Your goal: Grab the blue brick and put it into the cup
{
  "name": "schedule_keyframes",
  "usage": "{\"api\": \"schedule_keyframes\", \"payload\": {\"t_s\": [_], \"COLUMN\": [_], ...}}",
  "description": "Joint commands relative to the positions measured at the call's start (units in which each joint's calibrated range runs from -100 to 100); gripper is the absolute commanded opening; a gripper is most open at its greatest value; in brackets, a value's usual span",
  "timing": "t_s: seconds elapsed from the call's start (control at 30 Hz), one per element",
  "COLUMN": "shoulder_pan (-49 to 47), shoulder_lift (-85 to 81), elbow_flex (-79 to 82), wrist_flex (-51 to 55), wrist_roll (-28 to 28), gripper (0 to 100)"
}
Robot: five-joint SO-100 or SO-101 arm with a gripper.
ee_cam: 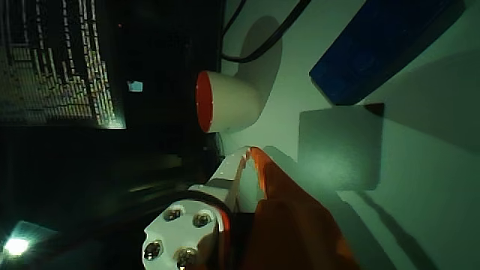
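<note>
End effector (250,154), orange and white fingers nearly together at 6 o'clock, holds nothing visible. Cup (225,101), white with orange interior, stands upright at centre on tabletop (420,187). Blue brick: a blue block (382,49) at 2 o'clock may be it. Judged: transfer not yet done.

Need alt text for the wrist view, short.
Dim, sideways wrist view: the orange-and-white gripper enters from the bottom, its fingers nearly together and holding nothing, tips close to a white cup with a red-orange interior standing upright. A blue object sits upper right beside a grey square on the white table; black cables run behind the cup.
</note>
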Motion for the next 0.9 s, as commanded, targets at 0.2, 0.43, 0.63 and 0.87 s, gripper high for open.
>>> {"api": "schedule_keyframes", "payload": {"t_s": [0.2,0.43,0.63,0.87], "shoulder_pan": [-2.0,3.9,7.4,14.9], "shoulder_lift": [0.6,15.2,23.9,37.6], "elbow_flex": [-8.8,-24.9,-32.6,-39.5], "wrist_flex": [8.4,10.1,14.7,16.4], "wrist_roll": [5.7,8.8,7.7,5.0], "gripper": [1,5,9,12]}}
